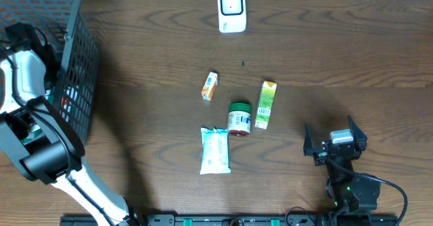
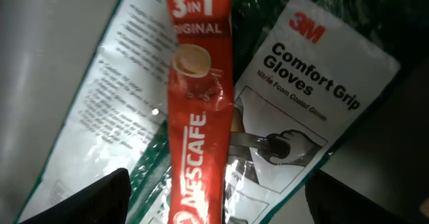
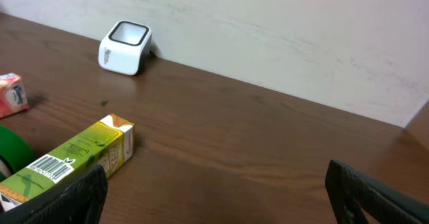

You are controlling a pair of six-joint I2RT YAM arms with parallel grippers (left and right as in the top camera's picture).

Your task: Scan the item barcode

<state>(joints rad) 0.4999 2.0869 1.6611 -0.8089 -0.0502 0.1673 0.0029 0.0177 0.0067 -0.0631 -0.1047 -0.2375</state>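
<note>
My left gripper (image 2: 214,200) is down inside the dark mesh basket (image 1: 76,63) at the table's left. Its jaws stand open, one on each side of a red Nescafe 3-in-1 sachet (image 2: 198,117), and neither touches it. The sachet lies on a 3M Comfort Grip Gloves pack (image 2: 305,96). The white barcode scanner (image 1: 231,9) (image 3: 125,47) stands at the table's far edge. My right gripper (image 1: 333,134) (image 3: 224,197) is open and empty, raised over the wood at the front right.
Mid-table lie a small orange box (image 1: 210,86), a green juice carton (image 1: 265,105) (image 3: 74,158) with its barcode facing up, a green-lidded jar (image 1: 239,118) and a white wipes pack (image 1: 215,150). The carton lies just left of my right gripper.
</note>
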